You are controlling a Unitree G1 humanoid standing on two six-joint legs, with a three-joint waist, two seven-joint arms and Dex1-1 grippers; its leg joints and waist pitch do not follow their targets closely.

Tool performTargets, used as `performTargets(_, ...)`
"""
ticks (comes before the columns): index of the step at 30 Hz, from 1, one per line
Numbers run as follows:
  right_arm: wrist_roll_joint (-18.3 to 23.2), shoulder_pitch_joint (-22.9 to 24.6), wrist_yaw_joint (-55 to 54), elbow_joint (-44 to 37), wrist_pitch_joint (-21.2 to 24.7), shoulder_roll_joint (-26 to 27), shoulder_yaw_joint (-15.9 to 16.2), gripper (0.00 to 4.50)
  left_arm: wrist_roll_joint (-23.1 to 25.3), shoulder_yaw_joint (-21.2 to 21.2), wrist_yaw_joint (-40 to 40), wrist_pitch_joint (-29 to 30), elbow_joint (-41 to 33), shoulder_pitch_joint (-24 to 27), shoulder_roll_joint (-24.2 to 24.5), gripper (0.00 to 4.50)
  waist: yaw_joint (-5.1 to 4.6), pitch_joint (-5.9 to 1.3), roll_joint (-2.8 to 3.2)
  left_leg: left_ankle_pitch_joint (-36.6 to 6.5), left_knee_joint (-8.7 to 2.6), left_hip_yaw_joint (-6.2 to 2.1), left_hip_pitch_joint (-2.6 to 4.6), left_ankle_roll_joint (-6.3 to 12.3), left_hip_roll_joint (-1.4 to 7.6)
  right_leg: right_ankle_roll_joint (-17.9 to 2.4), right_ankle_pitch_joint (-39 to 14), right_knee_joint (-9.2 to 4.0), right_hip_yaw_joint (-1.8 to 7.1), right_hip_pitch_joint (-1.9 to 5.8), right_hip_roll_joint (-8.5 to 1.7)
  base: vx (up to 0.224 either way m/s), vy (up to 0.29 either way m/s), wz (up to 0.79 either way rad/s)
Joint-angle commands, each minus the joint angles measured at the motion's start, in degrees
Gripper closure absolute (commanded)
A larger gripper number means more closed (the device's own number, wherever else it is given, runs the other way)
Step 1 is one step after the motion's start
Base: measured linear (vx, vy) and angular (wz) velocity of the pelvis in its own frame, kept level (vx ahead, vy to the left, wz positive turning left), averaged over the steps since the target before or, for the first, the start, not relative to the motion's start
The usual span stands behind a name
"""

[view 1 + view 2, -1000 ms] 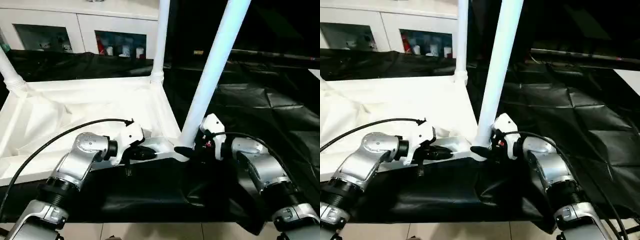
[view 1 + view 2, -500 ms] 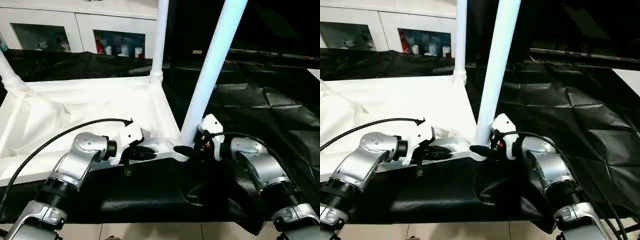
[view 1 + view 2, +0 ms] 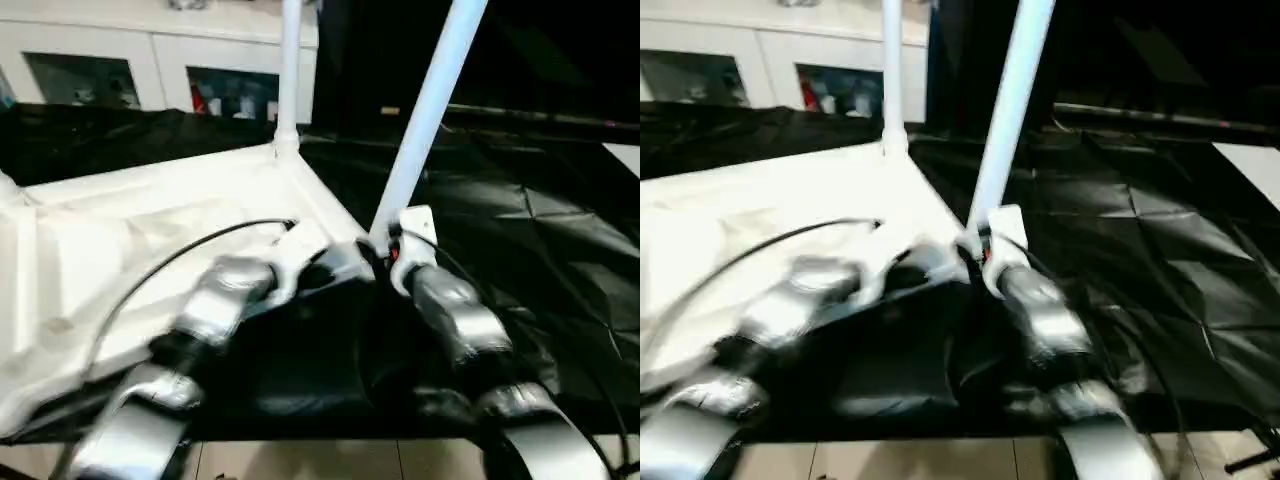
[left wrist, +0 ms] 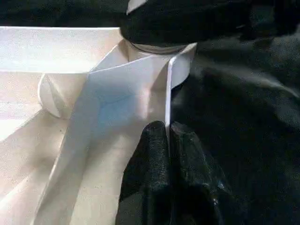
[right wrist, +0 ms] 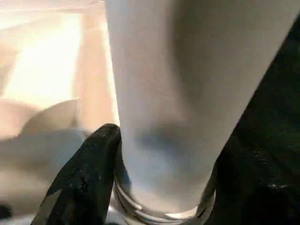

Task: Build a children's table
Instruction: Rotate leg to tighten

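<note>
Black-covered surface [image 3: 560,250] is carrying the upturned white plastic children's table [image 3: 130,230]. At its near corner, left fingers [image 4: 161,154] are pinching the thin rim shut, steadying it; right fingers [image 5: 89,173] are clasping the tapered white leg [image 3: 430,110] at its socket.

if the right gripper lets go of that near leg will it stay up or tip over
Probably it stays: the near leg is seated in the corner socket of the table top, like the far leg. It leans, so may wobble. Smooth, round plastic: likely slippery for the right gripper.
</note>
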Motion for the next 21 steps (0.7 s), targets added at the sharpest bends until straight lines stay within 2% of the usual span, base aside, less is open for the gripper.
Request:
performTargets(1, -1.44, 0.85, -1.36, 3.82, 1.00, 0.67, 0.25, 1.83, 0.30, -0.40, 1.29, 0.00, 1.34, -0.66, -0.79, 4.50, -0.06, -3.30, 0.55, -10.24, -4.28, -0.38, -0.27, -0.85, 1.40, -6.08, -15.18, -4.97, 3.47, 2.78, -4.15, 0.000, 0.000, 0.00)
performTargets(2, -1.77, -0.04, -1.10, 4.79, 0.15, 1.38, 0.62, 1.83, 0.65, -0.59, 0.93, -0.71, 2.07, -1.03, -0.96, 4.50, -0.14, -3.40, 0.53, -9.31, -4.16, -0.30, -0.43, -0.51, 1.36, -6.87, -12.40, -4.68, 3.50, 2.84, -4.12, 0.000, 0.000, 0.00)
performTargets(3, -1.39, -0.71, -0.17, 5.58, -0.66, 2.04, 0.36, 1.83, 0.80, -0.55, 0.55, -1.25, 2.52, -1.15, -0.89, 4.50, -0.21, -3.35, 0.56, -9.27, -4.19, -0.23, -0.44, -0.07, 1.26, -7.45, -11.76, -4.70, 3.53, 2.84, -4.11, 0.000, 0.000, 0.00)
performTargets(4, -0.93, -1.01, 0.20, 5.97, -1.11, 2.34, 0.20, 1.27, 0.72, -0.54, 0.51, -1.40, 2.67, -1.17, -0.78, 4.50, -0.13, -3.31, 0.50, -9.40, -4.19, -0.21, -0.40, 0.02, 1.30, -7.49, -11.93, -4.77, 3.50, 2.94, -4.18, 0.000, 0.000, 0.00)
performTargets(8, -1.06, -1.88, 1.19, 6.39, -3.13, 1.89, 0.15, 0.97, 0.41, -0.33, -0.51, -2.54, 2.70, -0.56, 0.40, 4.50, -0.12, -3.12, 0.24, -10.71, -4.34, -0.24, -0.31, 0.28, 1.43, -6.85, -15.34, -5.10, 3.46, 2.81, -4.28, 0.000, 0.000, 0.00)
performTargets(11, -1.08, -1.91, 3.30, 5.62, -4.01, 0.79, 0.52, 0.69, 0.22, -0.42, -1.89, -2.68, 2.03, 0.07, 1.28, 4.50, -0.12, -3.07, 0.34, -11.07, -4.38, -0.28, -0.44, 0.34, 1.44, -6.79, -15.88, -5.10, 3.49, 2.86, -4.30, 0.000, 0.000, 0.00)
performTargets(13, -0.66, -1.51, 9.15, 3.63, -3.75, -1.37, 0.98, 0.45, 0.02, -0.89, -4.50, -2.59, 0.70, 1.07, 2.92, 4.50, -0.10, -3.13, 0.34, -10.45, -4.33, -0.27, -0.47, 0.56, 1.48, -7.12, -14.91, -5.00, 3.52, 2.93, -4.34, 0.000, 0.000, 0.00)
performTargets(14, -0.37, -0.97, 13.72, 1.98, -3.19, -3.02, 1.55, 0.45, -0.21, -1.22, -6.41, -2.43, -0.29, 1.74, 4.03, 4.50, -0.05, -3.19, 0.23, -10.16, -4.24, -0.27, -0.63, 1.16, 1.51, -7.37, -13.85, -4.89, 3.50, 3.22, -4.30, 0.000, 0.000, 0.00)
performTargets(15, -0.34, -0.86, 14.55, 1.66, -3.12, -3.34, 1.69, 0.45, -0.27, -1.28, -6.79, -2.39, -0.47, 1.86, 4.22, 4.50, 0.01, -3.19, 0.27, -9.75, -4.19, -0.22, -0.61, 1.55, 1.53, -7.54, -13.09, -4.86, 3.54, 3.21, -4.32, 0.000, 0.000, 0.00)
performTargets(16, -0.05, 0.49, 20.72, -1.43, -2.04, -5.88, 3.36, 0.45, -0.60, -1.85, -9.51, -2.11, -1.87, 2.68, 5.73, 4.50, 0.09, -3.26, 0.45, -8.20, -4.09, -0.16, -0.63, 2.30, 1.47, -8.33, -10.79, -4.62, 3.56, 3.28, -4.26, 0.000, 0.000, 0.00)
performTargets(17, -0.05, 0.49, 20.72, -1.43, -2.04, -5.88, 3.36, 0.45, -0.60, -1.85, -9.51, -2.11, -1.87, 2.68, 5.73, 4.50, 0.14, -3.24, 0.38, -7.86, -4.08, -0.16, -0.62, 2.55, 1.55, -8.50, -10.14, -4.61, 3.57, 3.30, -4.24, 0.000, 0.000, 0.00)
performTargets(18, -0.50, 2.60, 28.19, -5.48, -1.41, -9.96, 6.10, 0.45, -1.12, -3.04, -14.15, -1.88, -4.17, 3.99, 8.25, 4.50, 0.17, -3.23, 0.50, -7.33, -4.08, -0.18, -0.65, 2.78, 1.62, -9.06, -9.00, -4.46, 3.56, 3.34, -4.24, 0.000, 0.000, 0.00)
performTargets(21, -0.50, 3.82, 32.92, -7.67, -0.71, -12.62, 7.49, 0.45, -1.68, -3.82, -17.57, -1.92, -5.91, 4.91, 10.09, 4.50, 0.11, -3.39, 0.53, -6.18, -3.99, -0.13, -0.49, 3.16, 1.76, -10.52, -6.13, -4.06, 3.54, 3.33, -4.14, 0.000, 0.000, 0.00)
